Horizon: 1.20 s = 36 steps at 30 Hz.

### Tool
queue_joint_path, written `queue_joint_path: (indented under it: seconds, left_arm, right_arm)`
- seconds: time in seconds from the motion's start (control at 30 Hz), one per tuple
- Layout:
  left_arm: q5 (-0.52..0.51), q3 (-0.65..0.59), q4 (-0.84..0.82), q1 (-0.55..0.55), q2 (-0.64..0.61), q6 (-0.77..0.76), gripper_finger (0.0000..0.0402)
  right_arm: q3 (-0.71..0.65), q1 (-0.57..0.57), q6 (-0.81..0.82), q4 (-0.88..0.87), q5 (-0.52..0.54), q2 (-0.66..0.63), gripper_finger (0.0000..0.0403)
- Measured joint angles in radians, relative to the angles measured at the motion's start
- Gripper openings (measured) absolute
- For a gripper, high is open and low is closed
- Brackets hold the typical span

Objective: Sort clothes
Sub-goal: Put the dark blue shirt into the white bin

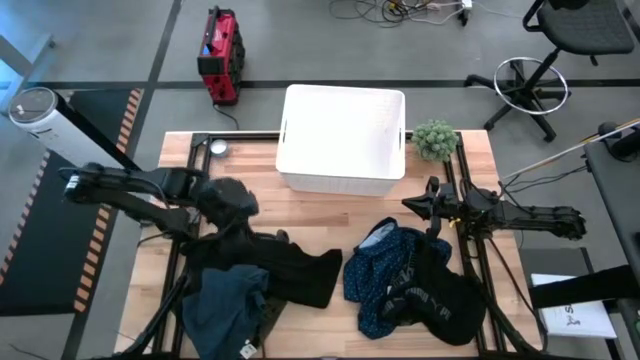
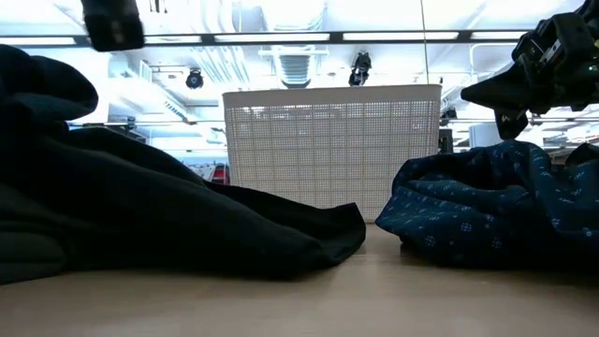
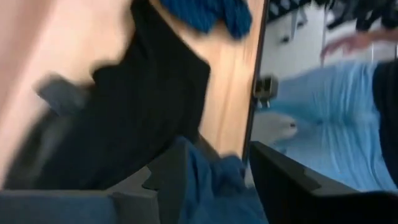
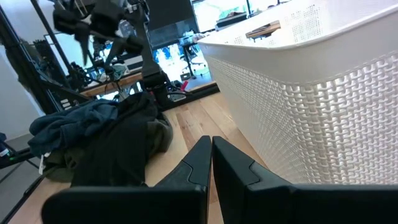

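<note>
A black garment (image 1: 290, 270) lies spread at the table's near left, partly under a slate-blue top (image 1: 225, 305). A navy patterned piece (image 1: 390, 275) with another black piece (image 1: 445, 300) lies at the near right. My left gripper (image 1: 238, 228) is open above the left pile. In the left wrist view, its fingers (image 3: 214, 180) stand apart over the blue top (image 3: 211, 186). My right gripper (image 1: 410, 205) is shut and empty, held level between the basket and the navy piece. It also shows in the right wrist view (image 4: 211, 155).
A white lattice basket (image 1: 342, 140) stands at the far middle of the table. A small green plant (image 1: 436, 138) stands to its right. Bare wood shows between the two piles and in front of the basket. A red box (image 1: 220, 55) stands on the floor beyond the table.
</note>
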Motion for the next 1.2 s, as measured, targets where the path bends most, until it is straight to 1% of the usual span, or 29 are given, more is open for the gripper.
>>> queue_joint_path:
  seconds: [0.23, 0.37, 0.5, 0.6, 0.7, 1.0, 1.1, 1.2]
  left_arm:
    - [-0.031, 0.000, 0.001, -0.173, 0.049, -0.140, 0.0210]
    - [-0.079, -0.005, 0.003, -0.261, 0.087, -0.219, 0.0231]
    - [-0.142, -0.006, -0.021, -0.329, 0.136, -0.301, 0.0239]
    - [-0.158, -0.007, -0.070, -0.361, 0.170, -0.363, 0.0238]
    - [-0.158, -0.007, -0.112, -0.390, 0.206, -0.384, 0.0232]
    - [-0.150, -0.007, -0.135, -0.417, 0.313, -0.453, 0.0227]
    - [-0.143, -0.007, -0.158, -0.417, 0.351, -0.483, 0.0214]
    - [-0.142, -0.007, -0.168, -0.417, 0.383, -0.495, 0.0187]
  right_arm:
    - [0.000, 0.000, 0.000, 0.000, 0.000, 0.000, 0.0000]
    - [0.000, 0.000, 0.000, 0.000, 0.000, 0.000, 0.0000]
    - [0.000, 0.000, 0.000, 0.000, 0.000, 0.000, 0.0000]
    - [0.000, 0.000, 0.000, 0.000, 0.000, 0.000, 0.0000]
    - [0.000, 0.000, 0.000, 0.000, 0.000, 0.000, 0.0000]
    - [0.000, 0.000, 0.000, 0.000, 0.000, 0.000, 0.0000]
    - [0.000, 0.000, 0.000, 0.000, 0.000, 0.000, 0.0000]
    - [0.000, 0.000, 0.000, 0.000, 0.000, 0.000, 0.0000]
